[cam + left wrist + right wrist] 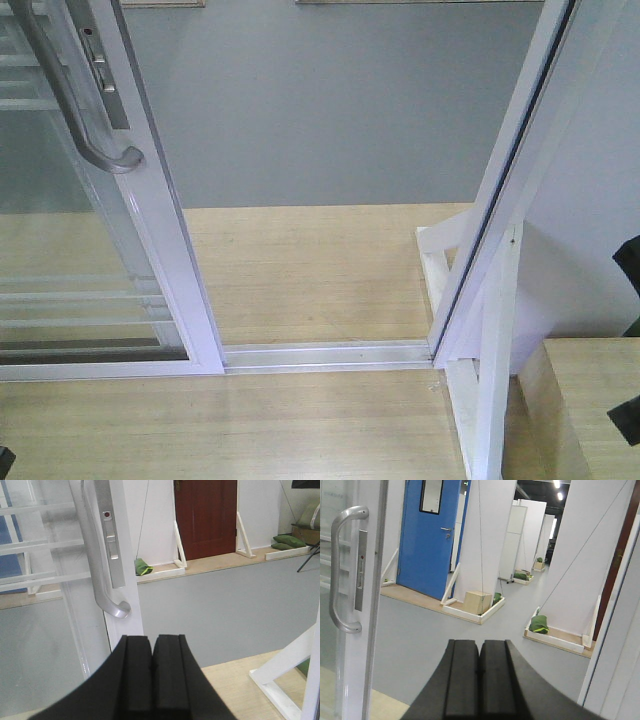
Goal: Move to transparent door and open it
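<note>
The transparent door point(168, 235), clear glass with thin white bars in a glossy white frame, stands at the left, and a gap shows between it and the white jamb point(505, 180). Its curved grey handle point(70, 100) and lock plate point(100, 60) sit at the top left. My left gripper point(152, 639) is shut on nothing, well short of the door and far from the handle, not touching it. In the right wrist view the handle point(337, 570) is far left, and my right gripper point(479, 643) is shut, empty, facing the opening.
A metal floor track point(330, 355) crosses the wooden threshold; grey floor lies beyond. A white brace point(490, 350) and a wooden platform point(590, 400) stand at the right. Farther off are a blue door point(430, 535), a brown door point(206, 515), a wooden box point(477, 602) and green bags point(538, 624).
</note>
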You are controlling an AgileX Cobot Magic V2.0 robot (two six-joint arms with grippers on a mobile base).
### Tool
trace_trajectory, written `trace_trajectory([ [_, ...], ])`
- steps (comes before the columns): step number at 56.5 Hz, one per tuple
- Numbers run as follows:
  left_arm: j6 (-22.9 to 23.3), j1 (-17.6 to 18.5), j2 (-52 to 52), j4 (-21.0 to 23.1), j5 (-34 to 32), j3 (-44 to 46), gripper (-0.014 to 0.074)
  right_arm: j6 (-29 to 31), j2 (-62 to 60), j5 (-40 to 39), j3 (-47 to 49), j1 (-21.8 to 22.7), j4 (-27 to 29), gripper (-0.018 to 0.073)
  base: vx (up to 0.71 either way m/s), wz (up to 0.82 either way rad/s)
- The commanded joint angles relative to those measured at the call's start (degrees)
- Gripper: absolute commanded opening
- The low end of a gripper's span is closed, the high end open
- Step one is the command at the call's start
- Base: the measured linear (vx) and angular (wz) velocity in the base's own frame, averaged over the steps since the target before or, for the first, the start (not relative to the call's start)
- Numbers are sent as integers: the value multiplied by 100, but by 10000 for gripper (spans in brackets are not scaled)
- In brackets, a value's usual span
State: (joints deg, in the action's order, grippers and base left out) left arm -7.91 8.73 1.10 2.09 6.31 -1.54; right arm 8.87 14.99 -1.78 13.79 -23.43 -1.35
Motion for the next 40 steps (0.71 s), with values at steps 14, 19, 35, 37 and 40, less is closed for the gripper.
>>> trace_trajectory([
  [14, 47, 36, 35, 16, -519, 109, 3, 78, 48, -532, 118, 22, -89, -4, 0, 0],
  [19, 47, 36, 35, 16, -519, 109, 3, 89, 48, -546, -175, 22, -169, -4, 0, 0],
  [35, 47, 36, 35, 16, -519, 109, 3, -565, -746, -318, -1575, 22, 7, -4, 0, 0],
  [37, 47, 36, 35, 16, -519, 109, 3, -614, -917, -101, -1558, 22, -8, -4, 0, 0],
  [40, 47, 36, 35, 16, -519, 109, 3, -614, -1168, 36, -1563, 28, -42, -4, 0, 0],
])
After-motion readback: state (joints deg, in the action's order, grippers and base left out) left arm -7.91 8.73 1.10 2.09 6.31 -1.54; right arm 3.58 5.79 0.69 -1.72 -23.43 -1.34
